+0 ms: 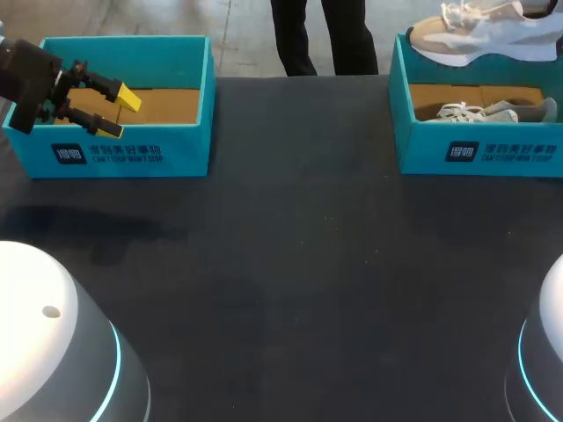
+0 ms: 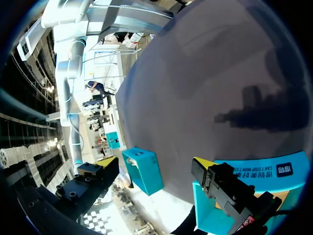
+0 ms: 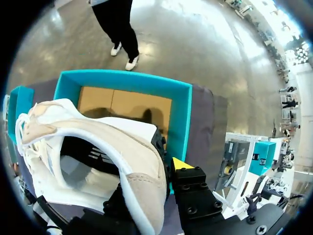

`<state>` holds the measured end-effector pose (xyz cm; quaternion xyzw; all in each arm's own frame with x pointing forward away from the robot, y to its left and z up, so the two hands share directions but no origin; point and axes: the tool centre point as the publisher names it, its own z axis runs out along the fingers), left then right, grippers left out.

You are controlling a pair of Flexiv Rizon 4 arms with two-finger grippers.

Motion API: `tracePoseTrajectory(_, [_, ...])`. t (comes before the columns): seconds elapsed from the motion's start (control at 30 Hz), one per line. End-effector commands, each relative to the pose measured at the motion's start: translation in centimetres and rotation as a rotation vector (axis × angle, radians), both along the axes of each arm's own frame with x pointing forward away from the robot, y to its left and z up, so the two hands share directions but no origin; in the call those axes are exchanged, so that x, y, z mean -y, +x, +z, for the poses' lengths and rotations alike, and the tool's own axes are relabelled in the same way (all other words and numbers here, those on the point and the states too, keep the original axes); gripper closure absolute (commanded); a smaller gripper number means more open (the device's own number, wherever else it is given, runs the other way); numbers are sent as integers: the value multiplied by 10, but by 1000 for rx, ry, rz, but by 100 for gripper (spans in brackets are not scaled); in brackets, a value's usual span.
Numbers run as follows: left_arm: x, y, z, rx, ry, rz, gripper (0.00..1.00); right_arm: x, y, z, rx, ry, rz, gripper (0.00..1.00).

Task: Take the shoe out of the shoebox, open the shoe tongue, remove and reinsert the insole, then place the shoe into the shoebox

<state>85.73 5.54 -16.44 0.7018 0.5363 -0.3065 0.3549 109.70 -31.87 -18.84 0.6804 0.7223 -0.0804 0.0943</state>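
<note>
One shoe (image 3: 98, 142) hangs clamped in right gripper (image 3: 156, 176), second shoe (image 1: 493, 112) inside right shoebox (image 1: 493, 154), left gripper (image 1: 120, 112) gapes empty over left shoebox (image 1: 123, 154).

The left shoebox (image 1: 185, 151) and right shoebox (image 1: 422, 149) are teal, with brown cardboard floors and dark labels printed in white. The upper sneaker (image 1: 493, 37) is beige and white. The table (image 1: 299, 264) is plain black.

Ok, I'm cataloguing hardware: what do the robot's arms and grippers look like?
The left arm and right arm are smooth white rounded housings with glowing cyan rings. The left gripper is black and blocky, its two fingers tipped bright yellow. The right gripper shows a black bolted finger block and one yellow tip.
</note>
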Motion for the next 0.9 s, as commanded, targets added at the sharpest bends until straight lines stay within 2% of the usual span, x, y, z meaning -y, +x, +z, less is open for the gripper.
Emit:
tracePoseTrajectory(0.03, [0, -1, 0, 1, 2, 1, 0, 4, -10, -1, 28, 14, 20, 100])
tracePoseTrajectory(0.27, [0, -1, 0, 1, 2, 1, 0, 10, -18, -8, 36, -10, 30, 100])
tracePoseTrajectory(0.43, [0, -1, 0, 1, 2, 1, 0, 15, -25, -20, 40, -8, 17, 100])
tracePoseTrajectory(0.9, [0, -1, 0, 1, 2, 1, 0, 16, -19, -50, 32, 8, 33, 100])
